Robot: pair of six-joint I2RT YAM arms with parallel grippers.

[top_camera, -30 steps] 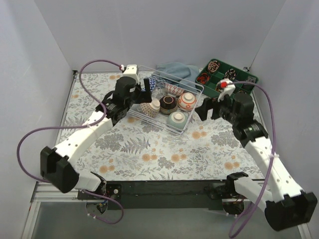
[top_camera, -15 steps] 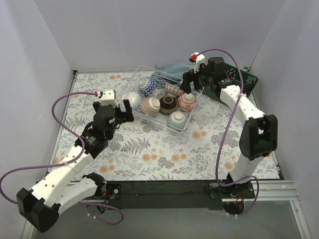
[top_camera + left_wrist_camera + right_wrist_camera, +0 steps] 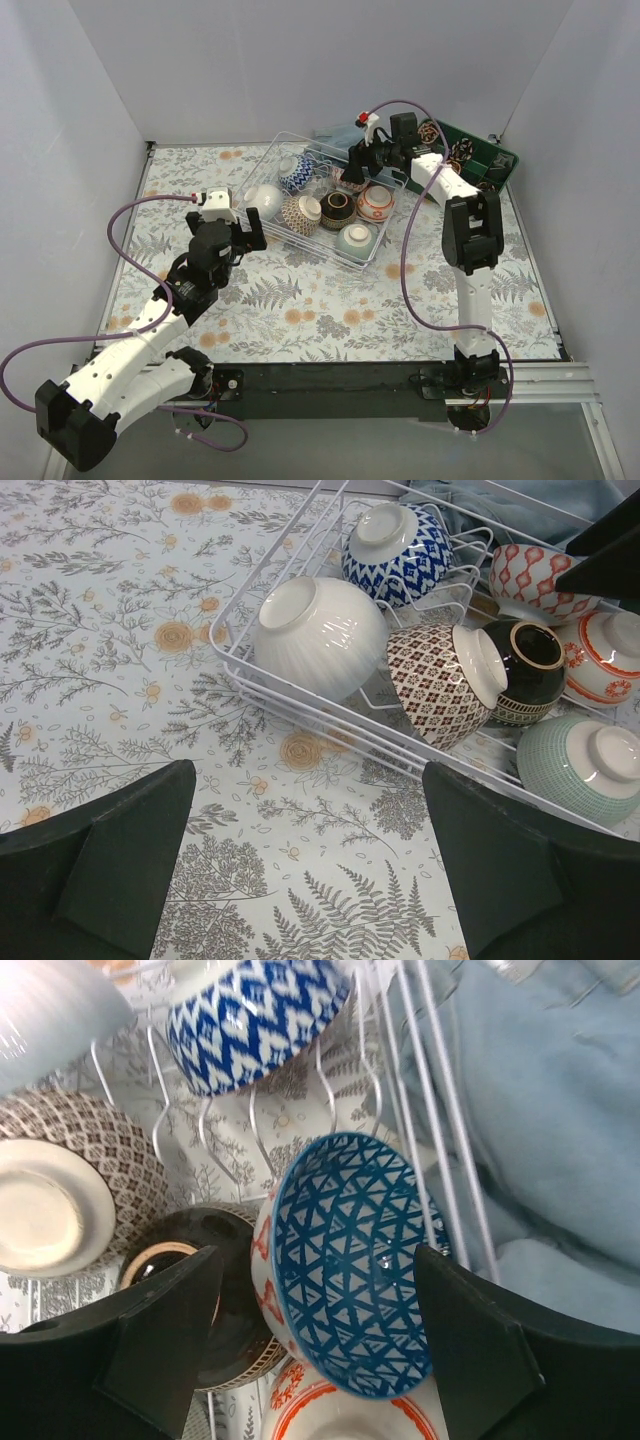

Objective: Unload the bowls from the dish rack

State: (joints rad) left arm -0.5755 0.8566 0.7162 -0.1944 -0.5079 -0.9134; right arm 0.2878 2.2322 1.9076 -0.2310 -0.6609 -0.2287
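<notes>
Dish rack [image 3: 310, 246] partly behind end effector [image 3: 353, 172]

Rack [image 3: 350, 735]: white wire, rectangular, upright tines, askew in top view, seven bowls inside
White bowl [image 3: 320, 635]: left end, tipped, foot up
Blue bowl [image 3: 395, 545]: behind white, inverted
Brown bowl [image 3: 440, 680]: lattice print, on side, touching black bowl [image 3: 525, 670]
Red bowl [image 3: 345, 1250]: blue triangle interior, on edge among tines
Orange bowl [image 3: 605, 660]: striped, foot up
Green bowl [image 3: 580, 770]: near-right corner, inverted
</notes>
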